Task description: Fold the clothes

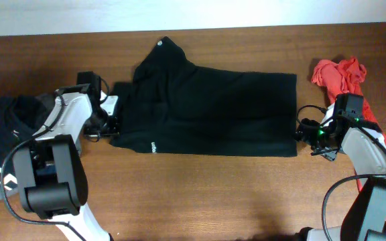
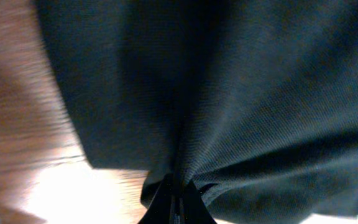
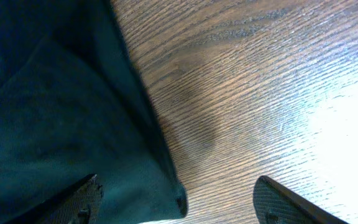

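Left claw (image 2: 174, 198): mine, clenched on a bunched pinch of the black garment (image 1: 213, 114) at its left edge. The wrist view is dark and blurred, so I judge the grasp from the fabric puckering into the fingertips.

Right claw (image 3: 178, 193): mine, released, jaws spread wide. The garment's lower right corner lies between them, low over the wood, not gripped.

Black garment: spread flat mid-table, roughly rectangular. One flap peaks toward the far edge and carries a round white logo (image 1: 160, 44). A tiny white mark (image 1: 152, 146) sits near the front hem.

Handling, in my judgement: soft, light and limp. It will drape and sag, and its layers may slide apart. It is not fragile. I would take it at corners and hems, pinching every layer, one claw at each end.

Surface: brown wood-grain table (image 1: 200, 194), smooth, with glare patches. Cloth should slide on it easily.

Room: a red garment (image 1: 340, 72) is heaped far right and a dark garment (image 1: 2, 124) is heaped at the left. Both are apart from the work.
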Robot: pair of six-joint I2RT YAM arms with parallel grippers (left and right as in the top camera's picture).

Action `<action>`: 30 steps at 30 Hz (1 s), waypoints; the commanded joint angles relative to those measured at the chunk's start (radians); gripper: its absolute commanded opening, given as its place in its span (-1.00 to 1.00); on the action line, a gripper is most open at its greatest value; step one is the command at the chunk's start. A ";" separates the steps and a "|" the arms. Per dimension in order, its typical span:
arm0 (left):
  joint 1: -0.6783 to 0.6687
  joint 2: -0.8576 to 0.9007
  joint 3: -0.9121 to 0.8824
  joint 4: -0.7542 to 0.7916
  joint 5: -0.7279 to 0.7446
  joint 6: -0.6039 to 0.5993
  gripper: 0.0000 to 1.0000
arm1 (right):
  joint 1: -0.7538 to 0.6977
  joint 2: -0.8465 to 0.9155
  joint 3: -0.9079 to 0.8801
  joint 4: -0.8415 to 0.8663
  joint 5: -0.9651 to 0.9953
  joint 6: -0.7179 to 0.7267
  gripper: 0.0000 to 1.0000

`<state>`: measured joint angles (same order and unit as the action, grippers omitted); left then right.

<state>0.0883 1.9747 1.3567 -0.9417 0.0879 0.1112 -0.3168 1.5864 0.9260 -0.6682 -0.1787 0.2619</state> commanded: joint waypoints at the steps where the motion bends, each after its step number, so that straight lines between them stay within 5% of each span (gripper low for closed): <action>1: 0.043 -0.012 0.010 0.002 -0.050 -0.055 -0.99 | -0.005 -0.012 0.016 0.012 0.011 -0.010 0.61; 9: 0.052 -0.012 0.011 0.015 -0.031 -0.055 -0.99 | -0.004 0.065 0.015 0.040 -0.064 -0.124 0.62; 15: 0.051 -0.012 0.011 0.018 -0.023 -0.055 -0.74 | -0.003 0.121 0.015 0.019 -0.142 -0.179 0.61; 17: 0.051 -0.012 0.011 0.018 -0.007 -0.055 -0.67 | -0.003 0.137 0.015 -0.007 -0.158 -0.180 0.54; 20: 0.051 -0.012 0.011 0.018 0.002 -0.055 -0.61 | -0.003 0.148 0.015 -0.047 -0.158 -0.180 0.14; 30: 0.051 -0.012 0.011 0.014 0.002 -0.055 -0.58 | -0.002 0.150 -0.002 -0.094 -0.225 -0.180 0.08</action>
<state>0.1375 1.9747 1.3567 -0.9264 0.0750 0.0593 -0.3164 1.7229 0.9279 -0.7704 -0.3508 0.0929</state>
